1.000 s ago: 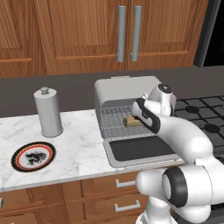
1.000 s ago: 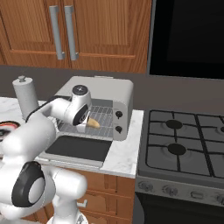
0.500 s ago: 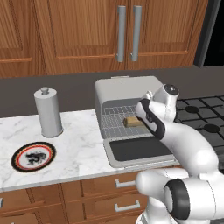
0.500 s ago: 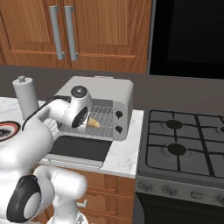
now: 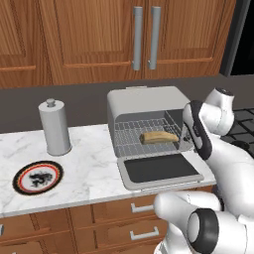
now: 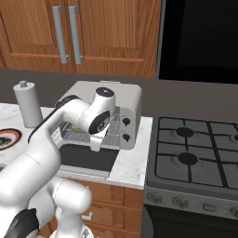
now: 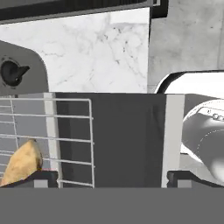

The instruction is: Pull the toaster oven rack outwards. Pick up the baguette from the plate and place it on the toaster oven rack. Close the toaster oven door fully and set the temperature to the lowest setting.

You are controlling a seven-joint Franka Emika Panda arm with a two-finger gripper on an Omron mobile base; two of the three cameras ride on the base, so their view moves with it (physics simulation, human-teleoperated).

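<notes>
Item: baguette [image 5: 158,137], lying across the pulled-out toaster oven rack [image 5: 134,144] inside the toaster oven [image 5: 141,106], toward the rack's right half; its tan end shows at the lower left of the hand view. Item: gripper [image 7: 111,177], jaws spread wide and holding nothing, poised just right of the bread above the lowered toaster oven door [image 5: 158,169]. Item: plate [image 5: 37,177], bare, on the counter [image 5: 84,173] well to the left, near the grey canister [image 5: 54,127]. Step in hand, by judgement: bread delivered, so the door is next. Handling advice: lift the hand clear of the rack wires before moving, so nothing snags or drags the bread. The rack probably needs to slide back in if it overhangs the opening, else the door may not shut. Approach the door's near edge from beneath, then swing it up in an arc around its hinge until flush. Item: two dark knobs [image 6: 124,129] on the oven's right front; which one sets temperature cannot be told from here.
</notes>
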